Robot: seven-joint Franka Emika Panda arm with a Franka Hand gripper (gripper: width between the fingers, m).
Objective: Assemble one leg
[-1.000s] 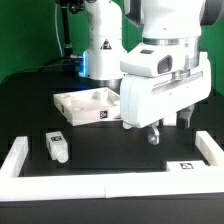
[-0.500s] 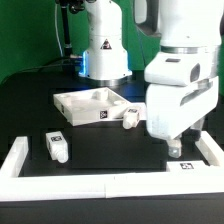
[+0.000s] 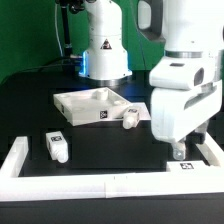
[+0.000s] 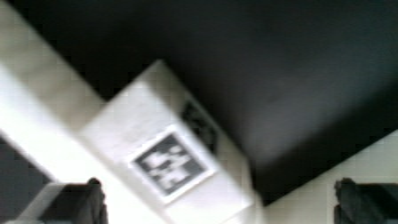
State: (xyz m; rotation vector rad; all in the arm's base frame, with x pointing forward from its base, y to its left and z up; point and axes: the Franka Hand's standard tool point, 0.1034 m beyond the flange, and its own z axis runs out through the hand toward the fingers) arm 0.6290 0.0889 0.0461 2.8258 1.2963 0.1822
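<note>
Franka arm (image 3: 185,70): it rises from its base (image 3: 102,45) at the back of the table and reaches forward on the exterior view's right. The last links point straight down. The blocky hand housing hangs upright and low, close over the table's edge on that side.

Table (image 3: 110,150): a black surface bordered by a white rail (image 3: 15,158) that runs along the front and up both sides.

Panel (image 3: 88,100): a large white square part lying flat toward the back, left of the arm, with tags on its front edge.

Gripper (image 3: 179,153): it points downward and hovers just above the rail on the exterior view's right, over a tagged white block beside it. In the wrist view the two dark fingertips (image 4: 71,200) stand far apart, so the tool is spread wide. Nothing is clasped between them. Beneath them is the white block with its square tag (image 4: 169,162), beside the rail.

First leg (image 3: 130,118): a stubby white peg lying on its side just beside the panel's corner on the exterior view's right. Whether it touches the panel cannot be told.

Second leg (image 3: 57,147): a like peg with a tag on its upper face, on open table near the rail on the exterior view's left.

Both legs lie apart from the gripper.
</note>
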